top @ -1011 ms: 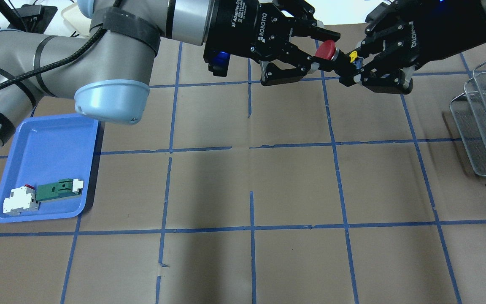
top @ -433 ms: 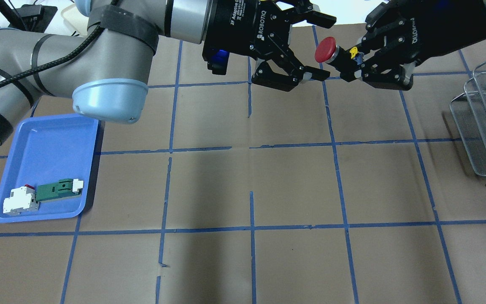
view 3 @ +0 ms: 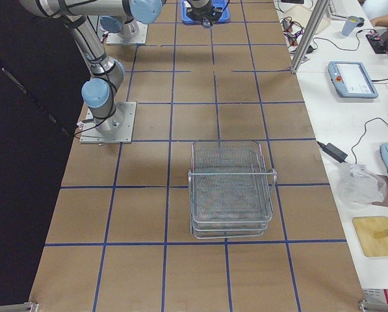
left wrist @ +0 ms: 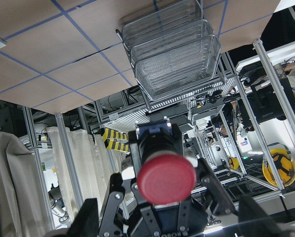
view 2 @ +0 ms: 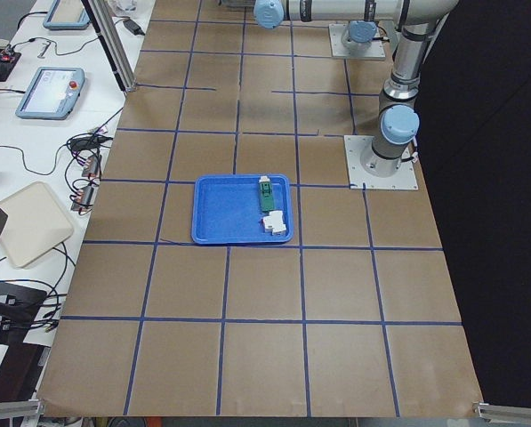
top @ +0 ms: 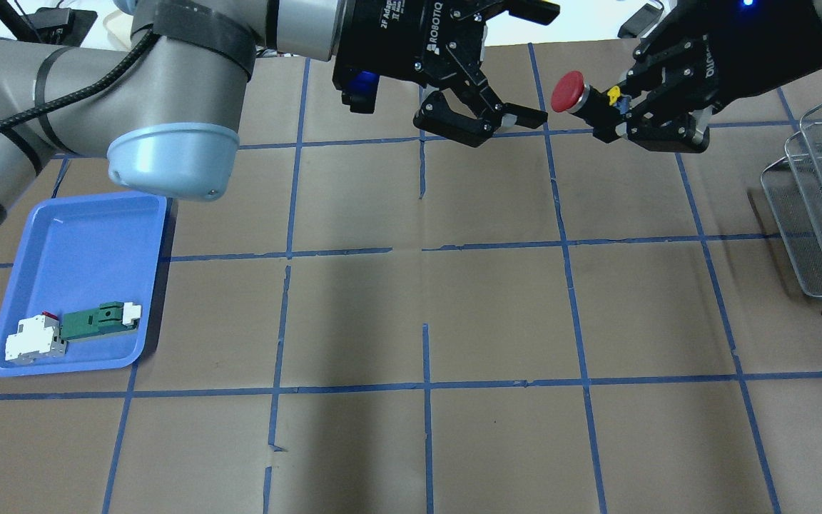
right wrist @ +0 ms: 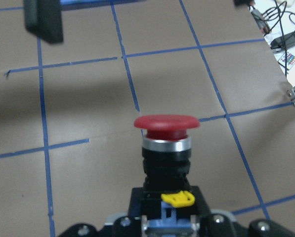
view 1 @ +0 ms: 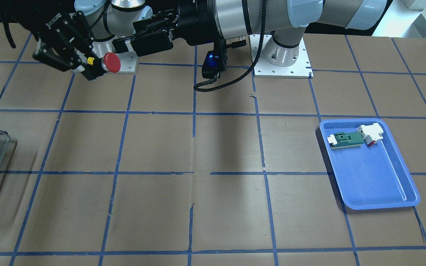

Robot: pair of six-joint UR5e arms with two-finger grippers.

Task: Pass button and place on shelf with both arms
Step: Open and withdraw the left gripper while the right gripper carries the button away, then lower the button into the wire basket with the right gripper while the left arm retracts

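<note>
The button [top: 568, 91], with a red cap and a yellow bit, is held in the air over the far side of the table. My right gripper [top: 614, 108] is shut on its dark body, and the cap points toward my left gripper. The right wrist view shows the button [right wrist: 167, 129] upright in the jaws. My left gripper [top: 538, 64] is open and empty, a short gap to the left of the cap. The left wrist view looks straight at the cap [left wrist: 166, 178]. The wire shelf [top: 821, 207] stands at the table's right edge, also in the exterior right view [view 3: 232, 188].
A blue tray [top: 83, 235] at the left holds a green-and-white part [top: 100, 319] and a white-and-red block [top: 33, 339]. The brown table surface has a grid of blue tape. The arm bases [view 1: 281, 59] stand at the robot's edge of the table.
My left gripper has opened off the button and drawn back to the left. My right gripper stays shut on the button and has shifted slightly right with it.
</note>
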